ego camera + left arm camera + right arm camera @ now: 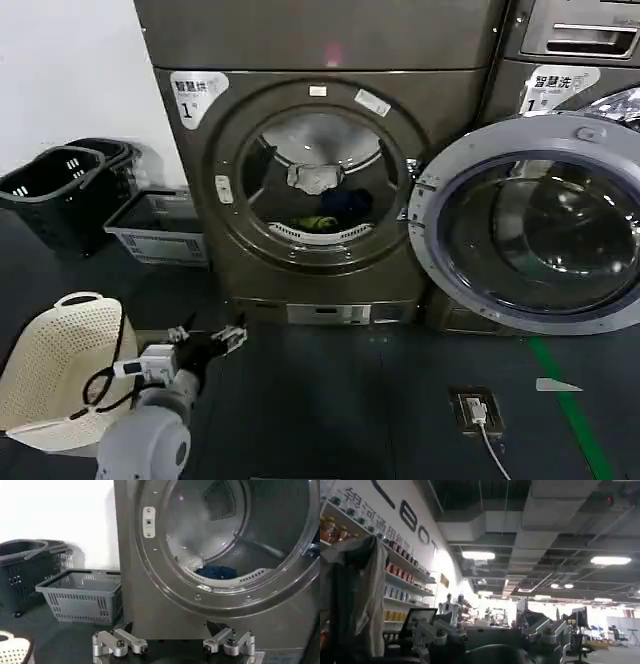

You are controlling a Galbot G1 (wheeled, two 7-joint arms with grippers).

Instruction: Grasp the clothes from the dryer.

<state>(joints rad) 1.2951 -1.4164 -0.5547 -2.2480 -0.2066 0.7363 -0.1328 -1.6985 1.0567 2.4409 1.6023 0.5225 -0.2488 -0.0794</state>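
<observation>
Your dryer [320, 170] fills the centre of the head view, bronze-grey w/ a "1" label at its upper left corner and a faint red light on the top panel. Its round door [530, 225] is swung wide open to the right, glass facing you, covering the front of the neighbouring machine. Porthole is open, drum visible.

To the dryer's left you've got a grey crate [160, 228] on the floor against the wall, and a dark basket [62, 190] further left. A white perforated basket [60, 370] sits at the lower left, just beside your left arm.

Clothes [325, 205] are all inside the drum: pale grey-white piece [315, 177] highest, toward the back; dark blue piece [348, 203] lower and to the right; yellow-green piece [318, 221] at the bottom near the front lip. In the left wrist view the dark blue one [216, 572] lies just behind the drum lip.

Left claw [208, 338] is low, in front of the dryer's lower left corner, well short of the porthole. Fingers [120, 642] are spread apart, nothing between them.

Right claw [490, 635] is in its own wrist view, pointing up at a ceiling and shelves, fingers apart, holding nothing.
</observation>
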